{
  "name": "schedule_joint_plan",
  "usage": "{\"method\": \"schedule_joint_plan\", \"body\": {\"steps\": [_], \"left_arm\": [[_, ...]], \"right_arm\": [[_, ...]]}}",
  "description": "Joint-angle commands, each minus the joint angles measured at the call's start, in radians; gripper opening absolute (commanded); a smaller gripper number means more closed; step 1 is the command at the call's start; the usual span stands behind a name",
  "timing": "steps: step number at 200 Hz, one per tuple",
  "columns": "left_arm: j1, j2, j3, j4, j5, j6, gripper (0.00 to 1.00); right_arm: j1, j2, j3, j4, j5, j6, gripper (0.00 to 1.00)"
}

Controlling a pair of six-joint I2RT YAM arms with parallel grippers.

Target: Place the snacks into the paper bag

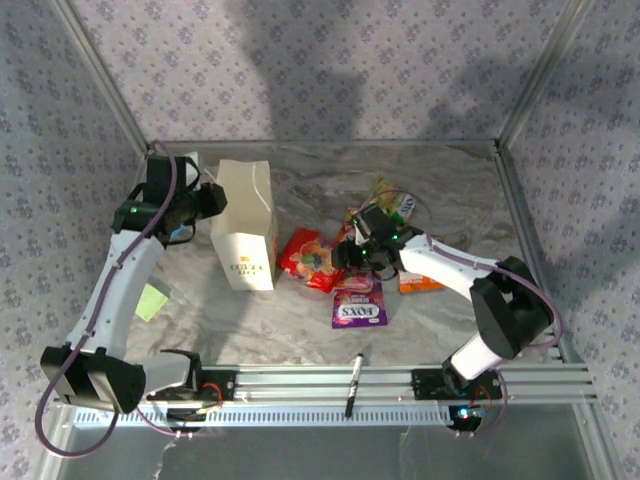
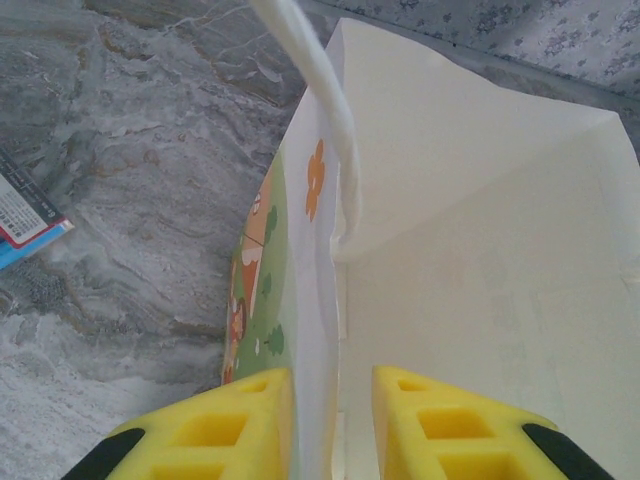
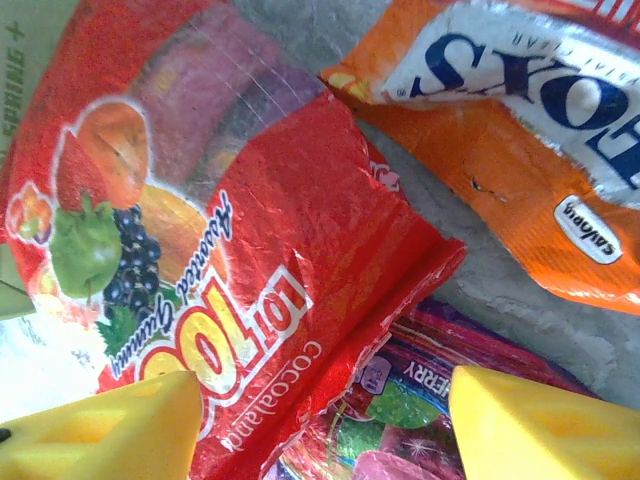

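The cream paper bag stands upright at the left, its mouth open. My left gripper straddles the bag's printed left wall at the rim, below the white handle. One pad touches the wall and the other stands a little off it. The snacks lie in a heap at the centre: a red packet, a purple FOXS packet, an orange one and a yellow-green one. My right gripper hangs open just above the red packet's edge, where it overlaps the purple one.
A white pen with black ends lies across the front rail. A pale green flat item sits under the left arm. A blue and red edged item lies on the marbled table beside the bag. Metal frame posts line the table's sides.
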Motion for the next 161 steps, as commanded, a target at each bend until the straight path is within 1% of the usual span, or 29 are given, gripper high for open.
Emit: {"method": "schedule_joint_plan", "body": {"steps": [1, 11, 41, 57, 103, 128, 161], "left_arm": [[-0.005, -0.033, 0.002, -0.002, 0.002, 0.018, 0.27], [-0.005, -0.032, 0.002, -0.004, 0.0, 0.019, 0.27], [-0.005, -0.033, 0.004, -0.008, 0.002, 0.021, 0.27], [-0.005, -0.033, 0.004, -0.007, 0.001, 0.021, 0.27], [-0.005, -0.03, 0.007, -0.007, 0.003, 0.021, 0.26], [-0.005, -0.03, 0.012, -0.009, 0.003, 0.019, 0.27], [-0.006, -0.035, 0.016, -0.017, 0.002, 0.022, 0.27]], "right_arm": [[0.007, 0.018, 0.009, 0.018, -0.04, 0.038, 0.64], [0.009, 0.022, 0.006, 0.031, -0.049, 0.04, 0.61], [0.009, 0.019, -0.018, 0.075, -0.086, 0.054, 0.47], [0.009, 0.002, -0.038, 0.095, -0.086, 0.059, 0.42], [0.008, 0.001, -0.06, 0.083, -0.069, 0.049, 0.42], [0.008, 0.005, -0.063, 0.086, -0.07, 0.049, 0.37], [0.006, -0.009, -0.075, 0.084, -0.074, 0.044, 0.28]]}}
